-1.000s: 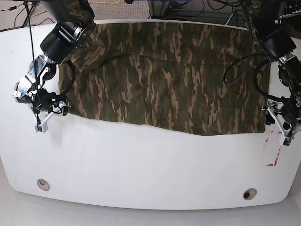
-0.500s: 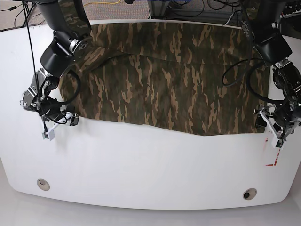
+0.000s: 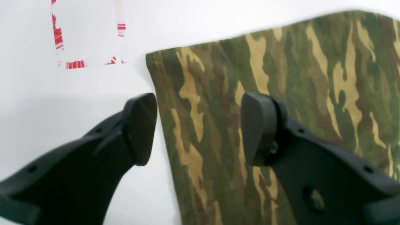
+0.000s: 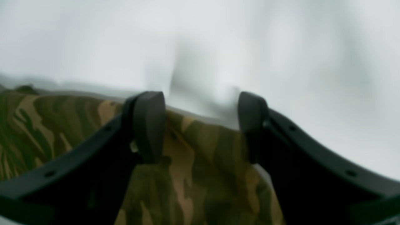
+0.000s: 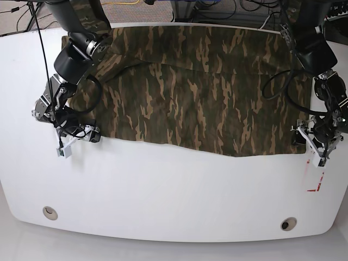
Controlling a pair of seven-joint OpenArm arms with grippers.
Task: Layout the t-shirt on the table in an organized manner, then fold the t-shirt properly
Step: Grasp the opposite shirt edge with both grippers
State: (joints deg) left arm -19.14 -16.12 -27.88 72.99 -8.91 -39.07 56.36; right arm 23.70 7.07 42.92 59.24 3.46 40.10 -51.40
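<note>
Overhead, both end effectors (image 3: 200,128) (image 4: 200,126) spread wide, empty, at t-shirt (image 5: 201,92) corners; table (image 5: 163,190) beneath

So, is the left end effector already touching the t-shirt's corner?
Cannot tell. In the left wrist view the left end effector stands open, straddling the side edge of the t-shirt, but no gap or contact shows plainly.

Camouflage t-shirt (image 5: 201,92) in dark olive, brown and tan streaks; glossy white table (image 5: 163,190); red rectangle mark (image 3: 67,47) just beyond the black left gripper (image 3: 198,129)
</note>
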